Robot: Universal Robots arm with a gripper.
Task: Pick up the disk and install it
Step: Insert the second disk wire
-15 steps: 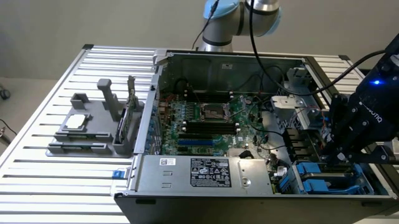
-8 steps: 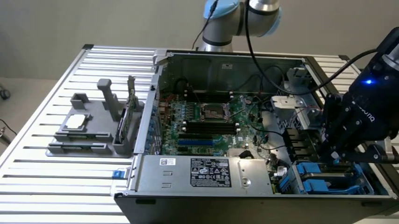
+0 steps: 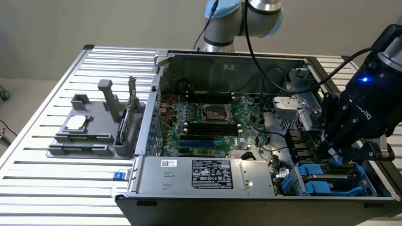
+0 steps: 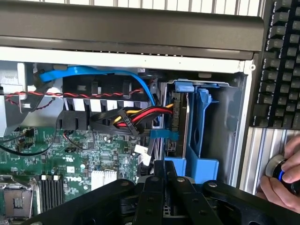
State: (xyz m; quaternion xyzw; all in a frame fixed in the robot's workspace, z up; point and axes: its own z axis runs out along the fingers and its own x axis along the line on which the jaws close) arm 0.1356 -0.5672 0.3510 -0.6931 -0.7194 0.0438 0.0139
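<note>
My gripper (image 3: 336,157) is down at the drive bay corner of the open computer case (image 3: 220,195), on the exterior view's right. In the wrist view the two black fingers (image 4: 159,197) are drawn nearly together, and the blue tabs of the disk's carrier lie beyond them and to the right; whether anything is pinched is hidden by the finger links.

The disk (image 4: 180,117) sits straight ahead of the claw, standing on edge in its blue carrier frame (image 4: 201,140) inside the bay. Its long axis runs away from the fingers toward the case wall. So the drive looks already seated or nearly so, with the claw at its near end.

The arm (image 3: 370,99) comes in from the exterior view's right, wrist tipped steeply down into the case, blue status light on.

Beside the bay, the red, yellow and black cable bundle (image 4: 136,117) lies close to the drive's side. A person's hand (image 4: 286,173) rests on a knob outside the case, next to a keyboard (image 4: 281,61).
</note>
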